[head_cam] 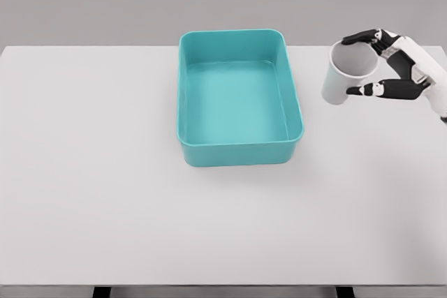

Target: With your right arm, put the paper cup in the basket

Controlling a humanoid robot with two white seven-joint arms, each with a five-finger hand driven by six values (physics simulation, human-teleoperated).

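The near half of the surface carries nothing that matters here. That suits the job, since the carry need not pass over it.

Farther back, about midway between the left and right edges and reaching toward the far edge, sits the basket, a teal tray with low walls and an open top. It looks to hold nothing, so the cup can go in anywhere. Its long sides run near to far, so the wall facing the cup is a long one and gives a wide entry.

Near the far right corner, the right robot hand grasps the cup. One dark finger hooks over the rim and the thumb presses low on the side wall. The cup tilts, its mouth turned up and toward the hand. It appears to be lifted clear of the surface, though the base's contact cannot be settled from this view. It is right of the basket, with a plain gap between them.

I judge the grasp made and the carry leftward over the wall still to do. The left arm is not visible.
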